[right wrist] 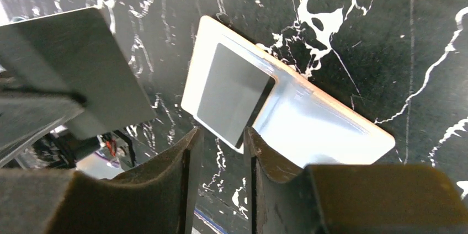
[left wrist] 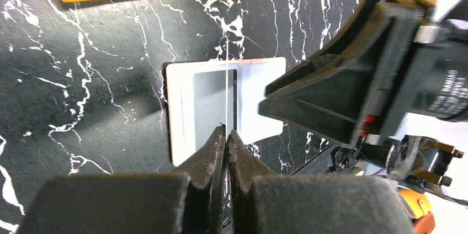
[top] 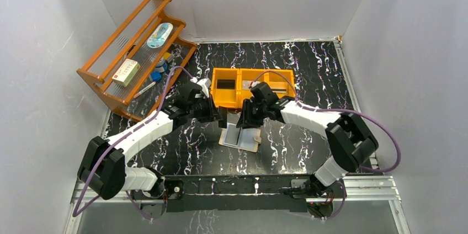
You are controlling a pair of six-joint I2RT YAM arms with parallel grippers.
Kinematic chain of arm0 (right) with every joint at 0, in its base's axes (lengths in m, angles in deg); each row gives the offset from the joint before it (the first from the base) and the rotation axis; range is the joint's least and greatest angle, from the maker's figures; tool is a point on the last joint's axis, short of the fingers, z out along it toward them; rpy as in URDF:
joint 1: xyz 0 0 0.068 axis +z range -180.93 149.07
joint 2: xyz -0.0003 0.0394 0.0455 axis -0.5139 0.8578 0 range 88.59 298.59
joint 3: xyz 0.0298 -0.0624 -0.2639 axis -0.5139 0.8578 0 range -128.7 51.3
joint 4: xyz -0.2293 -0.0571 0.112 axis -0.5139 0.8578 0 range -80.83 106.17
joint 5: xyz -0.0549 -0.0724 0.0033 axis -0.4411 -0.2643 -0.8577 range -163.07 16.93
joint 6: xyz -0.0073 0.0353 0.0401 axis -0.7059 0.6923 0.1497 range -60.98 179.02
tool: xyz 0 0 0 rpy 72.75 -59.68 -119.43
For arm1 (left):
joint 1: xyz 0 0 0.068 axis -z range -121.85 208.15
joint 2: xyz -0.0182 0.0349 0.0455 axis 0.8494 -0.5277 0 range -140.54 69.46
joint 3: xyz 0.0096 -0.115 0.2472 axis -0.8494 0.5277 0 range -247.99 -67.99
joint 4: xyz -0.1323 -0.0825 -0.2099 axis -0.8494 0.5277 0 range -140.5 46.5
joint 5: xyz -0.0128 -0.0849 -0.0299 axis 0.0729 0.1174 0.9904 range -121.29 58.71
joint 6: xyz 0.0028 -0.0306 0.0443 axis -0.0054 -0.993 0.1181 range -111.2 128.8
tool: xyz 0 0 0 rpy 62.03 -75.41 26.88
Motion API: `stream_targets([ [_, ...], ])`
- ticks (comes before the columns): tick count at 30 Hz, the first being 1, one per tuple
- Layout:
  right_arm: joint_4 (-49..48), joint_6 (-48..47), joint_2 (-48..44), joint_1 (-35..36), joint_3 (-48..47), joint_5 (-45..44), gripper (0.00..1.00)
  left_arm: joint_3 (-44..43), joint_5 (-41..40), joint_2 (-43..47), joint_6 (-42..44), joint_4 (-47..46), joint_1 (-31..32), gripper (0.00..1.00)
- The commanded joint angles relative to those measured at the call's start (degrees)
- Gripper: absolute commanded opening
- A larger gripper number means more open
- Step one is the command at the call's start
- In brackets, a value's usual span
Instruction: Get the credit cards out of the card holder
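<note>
At the middle of the counter (top: 309, 63), just in front of the orange tray (top: 218, 101), the card holder (top: 241, 137) is lying opened flat with its inner panels facing up. We are pinching a thin grey card (right wrist: 72, 63) in our left gripper (left wrist: 226, 132), whose fingers are pressed together on the card's upper edge. The card is slanting above the holder's left half, edge-on to the left wrist camera, so there it is showing only as a fine pale line. We are judging that it is being held this way because a card slides out of its sleeve along its own plane, and a thin edge grip leaves it free to lift clear.

Our right gripper (right wrist: 221, 134) is hovering low over the holder with its fingers spread a little and nothing between them. The card is already out of the holder. We cannot tell whether the grey window on the holder's panel is another card or only the sleeve.
</note>
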Motion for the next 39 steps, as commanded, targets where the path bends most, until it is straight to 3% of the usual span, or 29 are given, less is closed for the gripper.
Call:
stream_targets([
  [1,-1.1,-0.3,-5.8,-3.3,-2.1,-1.8,0.43,1.1,6.6,3.5,1.6,-3.4,-3.8,0.00],
  [4,-3.7,1.0,-8.7,-8.1,0.8,2.3,0.50,3.2,12.2,5.2,0.7,-7.9,-5.9,0.00],
  [8,-13.3,3.2,-14.1,-12.3,6.6,6.5,0.69,6.2,19.6,6.3,-3.6,-16.4,-7.5,0.00],
  [13,-20.1,2.8,-17.0,-13.1,7.5,13.6,0.71,9.3,27.9,6.6,-10.5,-28.7,-8.6,0.00],
  [17,-30.9,8.6,-14.9,-13.1,8.3,23.7,0.67,10.9,30.8,6.0,-15.3,-36.3,-8.7,0.00],
  [21,-39.1,12.2,-13.2,-12.8,9.2,28.0,0.64,12.7,31.8,5.0,-20.6,-44.4,-8.7,0.00],
  [27,-40.4,12.5,-10.9,-11.7,7.9,32.2,0.54,13.2,33.0,2.9,-24.2,-50.4,-8.7,0.00],
  [39,-50.8,18.9,-9.4,-11.7,10.4,35.6,0.29,12.8,34.3,1.6,-25.2,-51.1,-8.7,0.00],
])
